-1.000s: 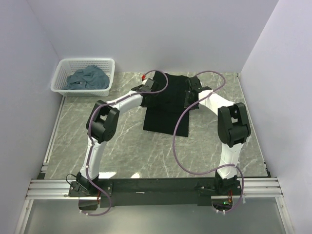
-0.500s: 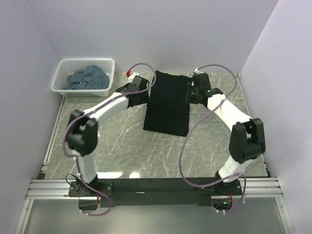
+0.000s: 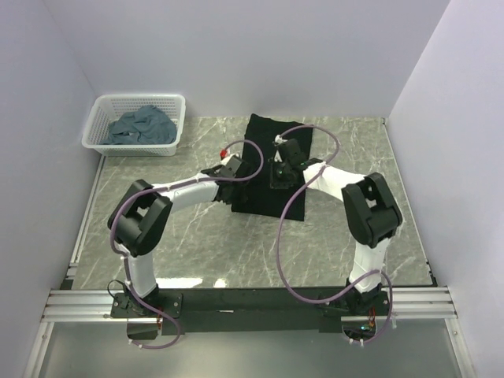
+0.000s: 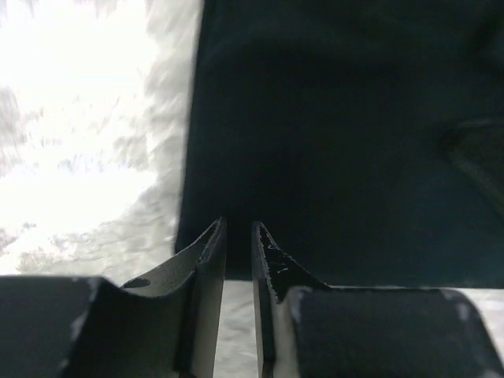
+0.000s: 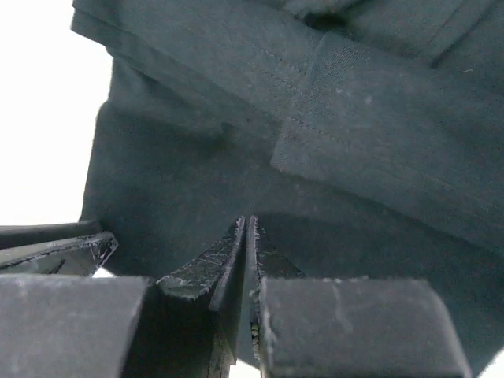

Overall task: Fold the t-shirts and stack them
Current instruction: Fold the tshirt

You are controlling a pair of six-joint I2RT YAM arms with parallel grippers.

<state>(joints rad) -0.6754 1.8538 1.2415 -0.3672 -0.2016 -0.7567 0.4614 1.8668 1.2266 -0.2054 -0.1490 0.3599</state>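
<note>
Both arms pulled back to mid-shirt: left claw down to a slit, grip unclear; right claw clenched. Black t-shirt flat on bench, sleeves in; cross-fold looks next, needs firm hem pinches. Blue-grey t-shirts wait in basket

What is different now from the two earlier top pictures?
Both grippers came nearer: the left gripper to the left edge of the black t-shirt, the right gripper over its middle. The shirt's far end, wider before, is now narrow. The basket and blue-grey shirts stayed.

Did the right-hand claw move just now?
Yes: the right gripper has come leftward and nearer, away from the table's far edge, over the black t-shirt.
</note>
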